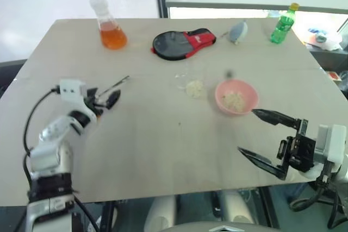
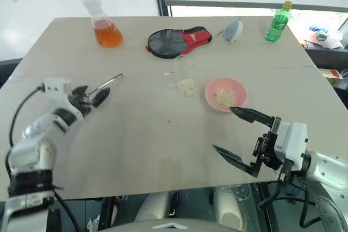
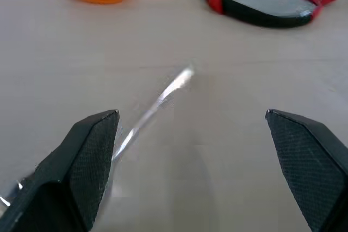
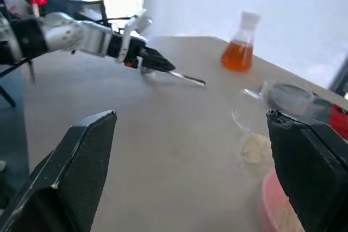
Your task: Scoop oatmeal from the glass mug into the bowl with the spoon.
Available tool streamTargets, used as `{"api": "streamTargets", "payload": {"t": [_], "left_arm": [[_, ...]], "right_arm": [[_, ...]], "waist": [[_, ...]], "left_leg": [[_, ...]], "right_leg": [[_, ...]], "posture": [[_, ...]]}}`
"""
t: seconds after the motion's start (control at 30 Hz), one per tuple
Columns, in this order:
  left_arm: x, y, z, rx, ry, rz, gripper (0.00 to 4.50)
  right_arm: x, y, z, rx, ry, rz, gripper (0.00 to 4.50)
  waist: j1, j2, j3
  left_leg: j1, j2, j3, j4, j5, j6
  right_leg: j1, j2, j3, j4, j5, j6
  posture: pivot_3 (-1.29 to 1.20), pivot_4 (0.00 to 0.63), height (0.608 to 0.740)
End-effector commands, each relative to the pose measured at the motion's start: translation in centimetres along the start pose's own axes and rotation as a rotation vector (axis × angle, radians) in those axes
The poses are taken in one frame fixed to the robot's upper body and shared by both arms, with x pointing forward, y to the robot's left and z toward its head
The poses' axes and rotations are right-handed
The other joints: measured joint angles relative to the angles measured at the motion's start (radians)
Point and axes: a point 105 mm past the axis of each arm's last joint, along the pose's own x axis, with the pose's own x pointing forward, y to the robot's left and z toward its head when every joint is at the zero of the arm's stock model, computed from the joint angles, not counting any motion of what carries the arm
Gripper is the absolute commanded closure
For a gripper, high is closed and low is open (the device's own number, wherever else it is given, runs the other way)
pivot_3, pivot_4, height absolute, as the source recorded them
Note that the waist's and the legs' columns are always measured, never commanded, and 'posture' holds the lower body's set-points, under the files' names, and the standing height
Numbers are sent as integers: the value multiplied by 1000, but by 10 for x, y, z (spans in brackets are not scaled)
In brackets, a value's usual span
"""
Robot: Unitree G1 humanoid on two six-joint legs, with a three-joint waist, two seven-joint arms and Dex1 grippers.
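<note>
- glass mug point(image 2: 184, 80) nearly see-through, outline hard to trace; oatmeal point(image 2: 187, 86) at its bottom, more in the pink bowl point(image 2: 226, 94) beside it.
- Far edge: orange flask point(image 2: 103, 24), red-black pouch point(image 2: 178, 41), green bottle point(image 2: 277, 23).
- spoon point(image 2: 106, 84) by the left gripper point(image 2: 92, 99), fingers apart; contact unclear.
- right gripper point(image 2: 243, 137) spread wide, empty, near the bowl.

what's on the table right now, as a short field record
spoon: lying on the table, by the left gripper, jaws open, no grip visible
glass mug: upright, oatmeal in its base
bowl: right of the mug, some oatmeal inside
right gripper: open, empty, near the bowl
far edge: flask, paddle, green bottle
</note>
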Motion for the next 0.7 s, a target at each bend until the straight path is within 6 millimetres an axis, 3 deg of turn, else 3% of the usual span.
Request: {"api": "streamTargets", "payload": {"t": [0.03, 0.3, 0.47, 0.7], "left_arm": [[9, -11, 10, 54, 69, -67, 0], [23, -13, 17, 159, 204, -104, 0], [23, 25, 22, 247, 311, -71, 0], [24, 50, 3, 308, 483, -50, 0]], "right_arm": [[5, 5, 12, -38, -38, 27, 49], [9, 4, 13, -41, -14, 1, 49], [12, 0, 11, -38, -2, -18, 49], [14, -2, 9, -33, 5, -34, 49]], "waist": [[0, 0, 0], [-3, 0, 0], [-2, 0, 0], [3, -1, 1]], "left_leg": [[0, 0, 0, 0, 0, 0], [1, -1, 1, 0, 0, 0], [1, -1, 1, 0, 0, 0], [-1, -2, 2, 0, 0, 0]], "right_leg": [[0, 0, 0, 0, 0, 0], [0, -1, 1, 1, 0, 0], [0, -1, 1, 1, 0, 0], [0, -1, 1, 0, 0, 0]], "posture": [[0, 150, 740], [0, 150, 740], [0, 150, 740], [0, 150, 740]]}}
